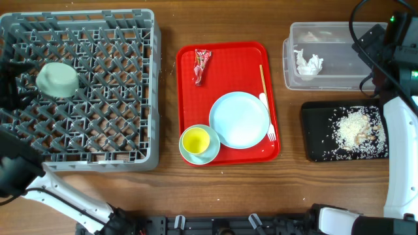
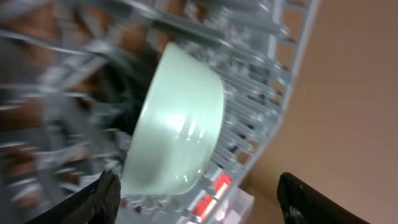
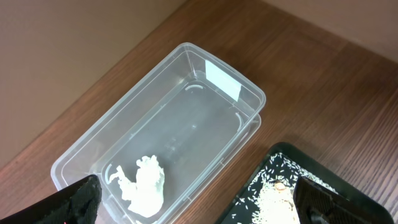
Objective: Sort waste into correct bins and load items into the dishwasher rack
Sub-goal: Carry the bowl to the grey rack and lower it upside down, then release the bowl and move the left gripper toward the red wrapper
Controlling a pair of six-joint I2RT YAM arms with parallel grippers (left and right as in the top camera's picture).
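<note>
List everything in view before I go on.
dishwasher rack: one, grey, left
bowl: one, mint, upturned in rack
red tray: one, red, centre
wrapper: one, red, on red tray
plate: one, mint, on red tray
second bowl: one, mint, on red tray
cup: one, yellow, in second bowl
fork: one, white, beside plate
tub: one, clear, upper right
tissue: one, white, in tub
black tray: one, black, lower right
rice crumbs: scattered, whitish, in black tray
left jaws: black, open, over rack
right jaws: black, open, over tub
</note>
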